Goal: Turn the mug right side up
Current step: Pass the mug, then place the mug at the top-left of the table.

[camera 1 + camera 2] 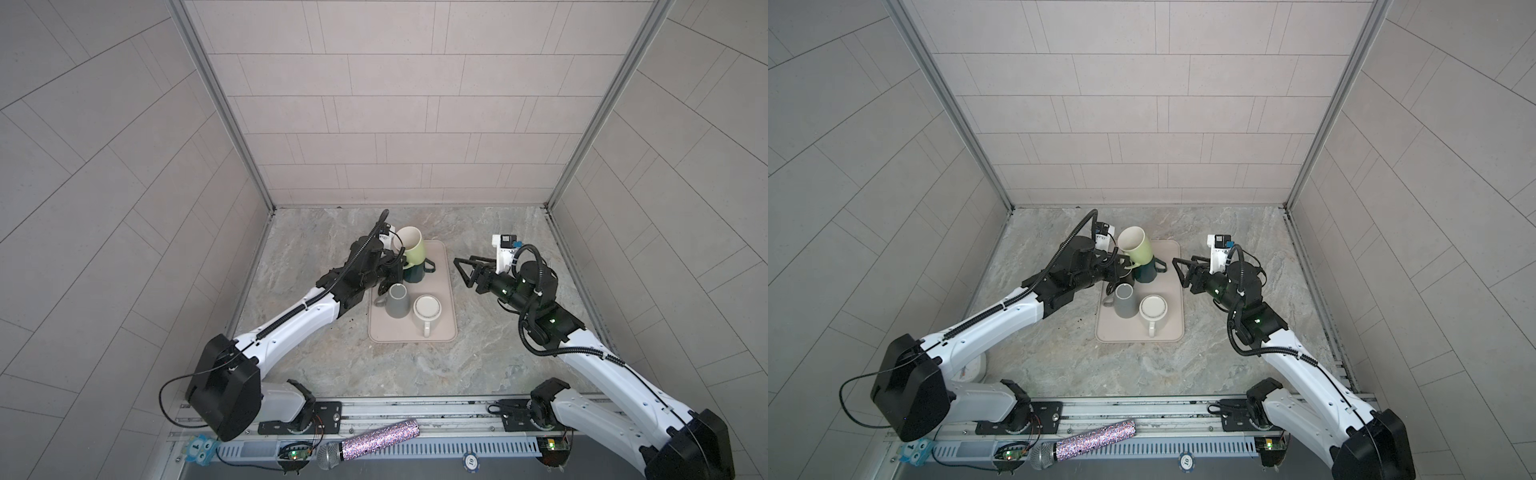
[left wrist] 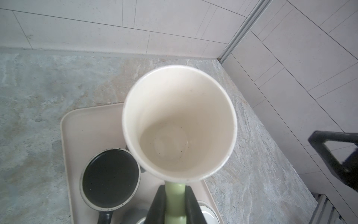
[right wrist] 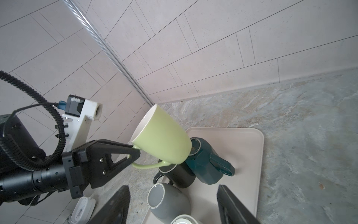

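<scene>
A light green mug [image 1: 412,249] [image 1: 1136,248] hangs tilted over the far left corner of the beige tray [image 1: 440,266], its mouth turned up and away from the tray. My left gripper [image 1: 397,266] [image 2: 175,189] is shut on the mug's handle [image 3: 149,165]. The left wrist view looks into the cream inside [image 2: 180,124]. In the right wrist view the mug's base [image 3: 182,153] sits close against an upturned dark teal mug [image 3: 205,164]. My right gripper [image 1: 462,273] [image 3: 172,192] stands open at the tray's right edge, holding nothing.
On the tray, all bottom up, stand a black mug [image 2: 110,178], a grey mug [image 1: 397,300] and a white mug [image 1: 427,311]. A small white device [image 3: 83,207] lies left of the tray. A glittery microphone [image 1: 370,444] rests on the front rail.
</scene>
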### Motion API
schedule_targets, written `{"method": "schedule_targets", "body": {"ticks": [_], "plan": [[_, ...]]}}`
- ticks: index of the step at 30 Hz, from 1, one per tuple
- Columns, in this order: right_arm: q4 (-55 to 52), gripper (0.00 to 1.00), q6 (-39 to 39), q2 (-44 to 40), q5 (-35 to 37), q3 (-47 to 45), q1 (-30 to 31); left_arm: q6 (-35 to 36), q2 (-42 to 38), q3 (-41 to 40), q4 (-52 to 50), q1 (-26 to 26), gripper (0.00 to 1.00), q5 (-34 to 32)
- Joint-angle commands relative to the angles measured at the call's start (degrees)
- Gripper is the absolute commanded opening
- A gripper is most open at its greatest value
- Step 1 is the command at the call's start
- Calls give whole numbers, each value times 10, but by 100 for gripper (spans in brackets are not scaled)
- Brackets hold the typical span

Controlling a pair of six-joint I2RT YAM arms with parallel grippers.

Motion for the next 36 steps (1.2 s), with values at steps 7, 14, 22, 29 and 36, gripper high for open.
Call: {"method": "schedule_targets", "body": {"ticks": [7, 14, 22, 29, 36], "plan": [[-112, 75, -51, -63, 38, -9, -3, 52, -27, 50, -16, 60, 0, -104], [-135, 75, -53, -88, 40, -35, -6, 61, -17, 47, -25, 105, 0, -162], [-148, 75, -54, -103, 41, -48, -6, 74, 39, 48, -6, 157, 0, -186], [-171, 75, -67, -108, 47, -50, -7, 70, 78, 52, 8, 184, 0, -191], [-171, 75, -68, -103, 52, -62, -7, 56, 116, 45, 28, 212, 0, -195]]}}
